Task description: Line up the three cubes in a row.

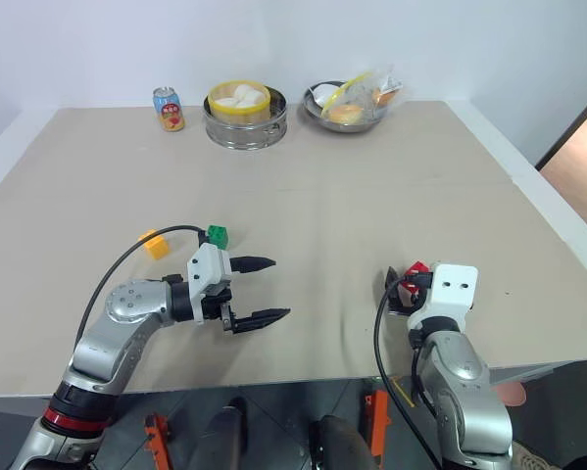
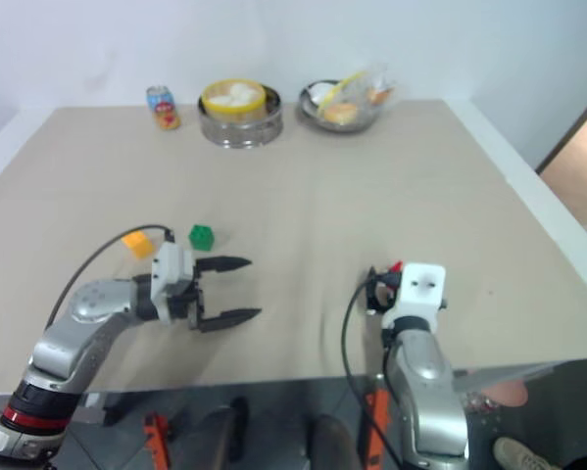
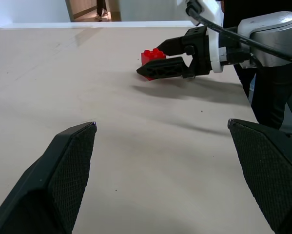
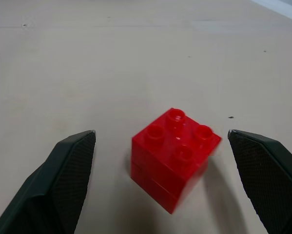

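The red cube (image 4: 175, 156) sits on the table between the spread fingers of my right gripper (image 4: 160, 133), touching neither one. In the head views this cube (image 1: 416, 266) is near the front right, just ahead of the right gripper (image 1: 407, 284). The green cube (image 1: 218, 236) and the yellow-orange cube (image 1: 156, 244) lie apart at the front left. My left gripper (image 1: 264, 290) is open and empty. It points right just in front of the green cube and faces the right gripper (image 3: 160, 58) across bare table.
At the far edge of the table (image 1: 371, 196) stand a drink can (image 1: 169, 109), a steamer with buns (image 1: 245, 114) and a metal bowl of food (image 1: 347, 106). The table's front edge runs just under both arms.
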Action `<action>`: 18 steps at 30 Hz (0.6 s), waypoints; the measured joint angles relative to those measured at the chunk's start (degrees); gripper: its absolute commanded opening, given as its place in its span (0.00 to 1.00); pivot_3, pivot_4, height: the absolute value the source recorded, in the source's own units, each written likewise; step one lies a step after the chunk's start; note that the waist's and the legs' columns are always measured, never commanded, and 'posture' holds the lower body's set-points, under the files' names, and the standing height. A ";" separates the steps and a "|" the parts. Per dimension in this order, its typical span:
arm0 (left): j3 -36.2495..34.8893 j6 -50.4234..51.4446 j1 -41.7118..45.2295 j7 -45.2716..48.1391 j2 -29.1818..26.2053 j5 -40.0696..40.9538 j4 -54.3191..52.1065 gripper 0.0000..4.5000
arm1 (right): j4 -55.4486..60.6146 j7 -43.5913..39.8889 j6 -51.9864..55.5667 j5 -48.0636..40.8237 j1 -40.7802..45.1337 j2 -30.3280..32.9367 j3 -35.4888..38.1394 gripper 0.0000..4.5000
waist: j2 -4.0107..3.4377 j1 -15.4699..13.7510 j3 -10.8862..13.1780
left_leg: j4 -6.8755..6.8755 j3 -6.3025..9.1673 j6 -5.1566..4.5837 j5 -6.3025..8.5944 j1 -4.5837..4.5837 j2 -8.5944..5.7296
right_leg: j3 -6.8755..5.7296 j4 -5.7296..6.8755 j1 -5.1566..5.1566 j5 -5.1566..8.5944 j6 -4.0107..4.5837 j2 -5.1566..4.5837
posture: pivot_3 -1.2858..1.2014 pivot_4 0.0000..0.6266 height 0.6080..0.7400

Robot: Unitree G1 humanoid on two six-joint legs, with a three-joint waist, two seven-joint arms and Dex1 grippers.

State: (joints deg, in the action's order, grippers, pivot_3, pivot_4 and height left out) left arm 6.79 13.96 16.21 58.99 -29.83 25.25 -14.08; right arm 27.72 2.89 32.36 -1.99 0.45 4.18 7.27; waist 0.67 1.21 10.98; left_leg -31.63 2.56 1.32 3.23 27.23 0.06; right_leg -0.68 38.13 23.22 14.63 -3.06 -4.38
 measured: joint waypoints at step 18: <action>-0.01 0.02 -0.65 -0.86 -0.17 -0.04 -0.01 1.00 | 0.50 -4.63 0.13 -1.03 -0.11 3.92 -1.25 0.41 | -0.01 0.05 0.00 | 0.00 -0.07 0.00 0.00 0.00 0.10 | 0.04 0.00 -0.03 -0.01 0.01 0.08 | 0.52 0.24 1.00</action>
State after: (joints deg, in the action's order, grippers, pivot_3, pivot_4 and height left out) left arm 6.78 13.98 15.56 58.13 -30.01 25.21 -14.09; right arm 28.22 -1.75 32.48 -3.03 0.34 8.10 6.02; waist 0.66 1.26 10.98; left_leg -31.64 2.49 1.32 3.23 27.23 0.16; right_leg -0.65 38.14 23.19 14.62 -3.06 -4.30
